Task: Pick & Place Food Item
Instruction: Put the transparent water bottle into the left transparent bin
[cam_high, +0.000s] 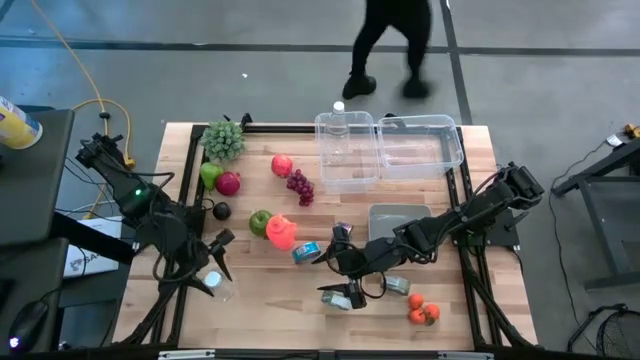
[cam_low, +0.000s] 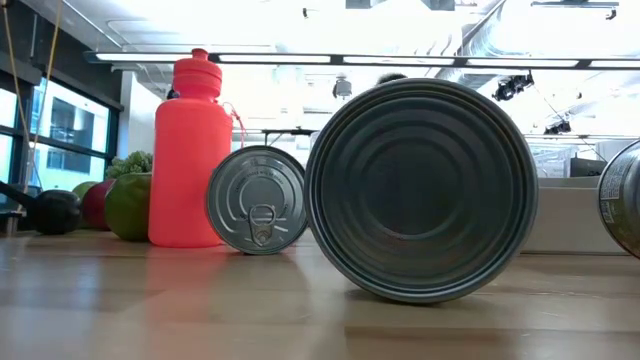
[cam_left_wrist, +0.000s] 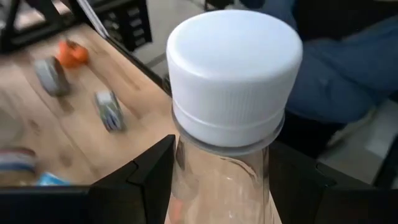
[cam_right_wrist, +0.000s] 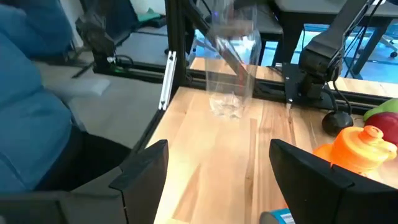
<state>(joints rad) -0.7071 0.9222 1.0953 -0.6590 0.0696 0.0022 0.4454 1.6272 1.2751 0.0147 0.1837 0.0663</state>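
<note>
Left gripper (cam_high: 212, 270) sits at the near left of the tabletop (cam_high: 260, 310), jaws closed around the neck of a clear plastic bottle (cam_left_wrist: 227, 155) with a white cap (cam_left_wrist: 233, 71); the bottle is upright between the fingers (cam_left_wrist: 155, 171). Right gripper (cam_high: 345, 285) is at near centre, jaws spread wide with nothing between them, just beside a tin can (cam_high: 340, 298).

Food items lie on the left half of the tabletop: green apple (cam_high: 260, 221), red apple (cam_high: 229, 183), grapes (cam_high: 299, 186), leafy greens (cam_high: 224, 139), and an avocado (cam_high: 221, 210). Orange bottle (cam_high: 281, 232) stands beside the green apple. Two clear bins (cam_high: 385, 148) at far centre. Small tomatoes (cam_high: 423, 312) at near right. A person's legs (cam_high: 390, 45) show beyond the far edge.
</note>
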